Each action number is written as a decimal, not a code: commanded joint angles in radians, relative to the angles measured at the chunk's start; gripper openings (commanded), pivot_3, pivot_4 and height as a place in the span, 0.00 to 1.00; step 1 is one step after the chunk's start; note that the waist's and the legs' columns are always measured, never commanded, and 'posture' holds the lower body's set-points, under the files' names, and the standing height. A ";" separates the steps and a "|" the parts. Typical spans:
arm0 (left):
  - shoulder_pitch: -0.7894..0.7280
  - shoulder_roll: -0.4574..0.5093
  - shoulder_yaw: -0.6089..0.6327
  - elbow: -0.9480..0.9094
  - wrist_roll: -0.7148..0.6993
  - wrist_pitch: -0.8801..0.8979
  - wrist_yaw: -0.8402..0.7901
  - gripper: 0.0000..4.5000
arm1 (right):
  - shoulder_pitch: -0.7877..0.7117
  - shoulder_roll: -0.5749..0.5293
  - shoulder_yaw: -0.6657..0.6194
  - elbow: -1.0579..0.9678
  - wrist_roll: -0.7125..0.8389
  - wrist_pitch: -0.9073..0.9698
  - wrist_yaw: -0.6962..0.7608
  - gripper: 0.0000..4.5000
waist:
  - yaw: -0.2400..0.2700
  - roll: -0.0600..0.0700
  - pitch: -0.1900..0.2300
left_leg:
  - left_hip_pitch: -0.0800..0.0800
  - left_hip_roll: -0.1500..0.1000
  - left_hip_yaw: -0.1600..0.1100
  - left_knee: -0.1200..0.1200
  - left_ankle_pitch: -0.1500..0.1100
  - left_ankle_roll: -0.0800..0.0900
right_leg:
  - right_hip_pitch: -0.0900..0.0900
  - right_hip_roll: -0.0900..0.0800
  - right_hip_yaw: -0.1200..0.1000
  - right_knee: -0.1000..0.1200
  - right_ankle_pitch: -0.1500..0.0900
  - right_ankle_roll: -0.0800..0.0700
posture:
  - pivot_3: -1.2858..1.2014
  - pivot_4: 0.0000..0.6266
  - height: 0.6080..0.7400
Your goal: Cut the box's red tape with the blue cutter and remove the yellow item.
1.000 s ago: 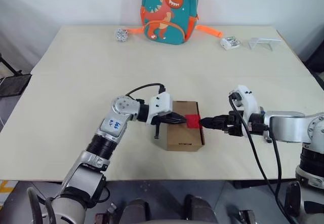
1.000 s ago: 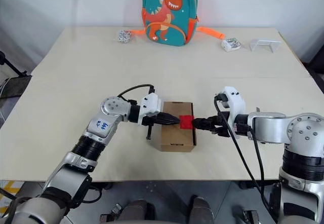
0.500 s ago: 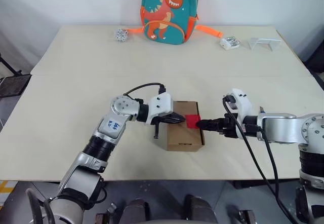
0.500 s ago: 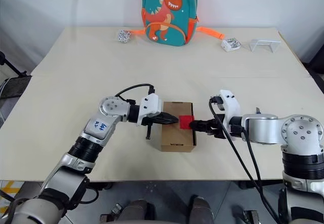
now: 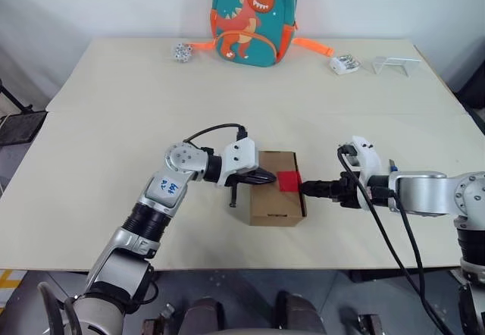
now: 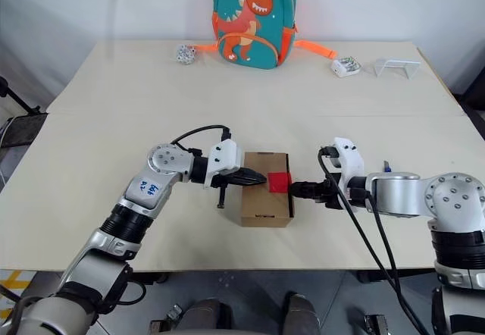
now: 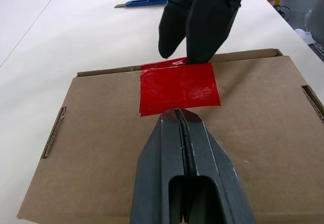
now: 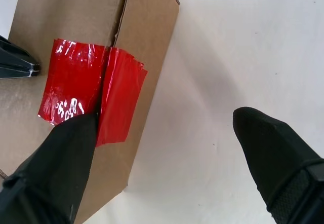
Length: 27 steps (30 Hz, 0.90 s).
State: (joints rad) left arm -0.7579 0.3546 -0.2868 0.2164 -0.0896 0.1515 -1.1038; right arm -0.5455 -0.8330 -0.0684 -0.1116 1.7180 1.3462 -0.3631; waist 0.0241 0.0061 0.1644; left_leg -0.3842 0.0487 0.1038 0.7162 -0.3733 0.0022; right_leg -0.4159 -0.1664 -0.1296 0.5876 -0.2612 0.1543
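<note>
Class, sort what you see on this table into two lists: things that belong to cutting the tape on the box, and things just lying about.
Job: box, red tape, blue cutter.
Lying about: dinosaur backpack, small spiky ball, small white gadget, clear stand.

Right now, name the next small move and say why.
Probably keep the right fingers at the box edge and pull the flap open. The red tape looks cut, the cutter lies unheld on the table, and the right fingers are open and empty. The shut left fingers sit at the box top, seemingly steadying it.
</note>
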 commanded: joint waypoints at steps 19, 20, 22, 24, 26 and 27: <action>0.039 -0.008 -0.032 -0.017 0.012 0.005 0.010 0.00 | -0.084 -0.064 0.051 -0.001 -0.237 0.107 0.067 0.98 | 0.006 0.000 0.000 | 0.000 0.000 0.000 0.001 0.000 0.000 | 0.001 0.000 0.000 -0.001 0.000 0.000 | 0.52 0.24 1.00; 0.041 -0.008 -0.032 -0.018 0.013 0.005 0.010 0.00 | -0.082 -0.066 0.047 0.000 -0.247 0.109 0.074 0.98 | 0.006 0.000 0.000 | 0.000 0.000 -0.001 0.001 0.000 0.000 | 0.001 0.000 0.000 -0.001 0.000 0.000 | 0.52 0.24 1.00; 0.047 -0.006 -0.033 -0.022 0.014 0.007 0.011 0.00 | -0.067 -0.080 0.041 0.002 -0.294 0.109 0.103 0.98 | 0.007 0.000 0.000 | 0.000 0.000 -0.001 0.001 0.000 0.001 | 0.002 0.000 0.000 -0.001 0.000 0.000 | 0.52 0.24 1.00; 0.051 -0.004 -0.034 -0.024 0.015 0.008 0.012 0.00 | -0.058 -0.084 0.036 0.004 -0.325 0.111 0.126 0.98 | 0.007 0.000 0.000 | 0.000 0.000 -0.001 0.001 0.000 0.001 | 0.002 0.000 0.000 -0.001 0.000 0.000 | 0.52 0.24 1.00; 0.049 -0.004 -0.031 -0.023 0.015 0.009 0.015 0.00 | -0.056 -0.084 0.034 -0.004 -0.364 0.113 0.158 0.98 | 0.005 0.000 0.000 | 0.000 0.000 -0.001 0.001 0.000 0.001 | 0.002 0.000 0.000 -0.001 0.000 0.000 | 0.52 0.24 1.00; 0.049 -0.003 -0.030 -0.024 0.015 0.008 0.015 0.00 | -0.057 -0.086 0.035 -0.012 -0.390 0.112 0.180 0.98 | 0.002 0.000 0.000 | 0.000 0.000 -0.001 0.001 0.000 0.001 | 0.001 0.000 0.000 -0.002 0.000 0.000 | 0.52 0.24 1.00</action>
State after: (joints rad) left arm -0.7308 0.3449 -0.2932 0.1914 -0.0904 0.1504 -1.0862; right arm -0.5920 -0.9020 -0.0085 -0.1008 1.3586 1.4577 -0.2163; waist 0.0263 0.0060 0.1640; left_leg -0.3847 0.0489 0.1032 0.7171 -0.3737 0.0030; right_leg -0.4146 -0.1665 -0.1299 0.5862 -0.2612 0.1542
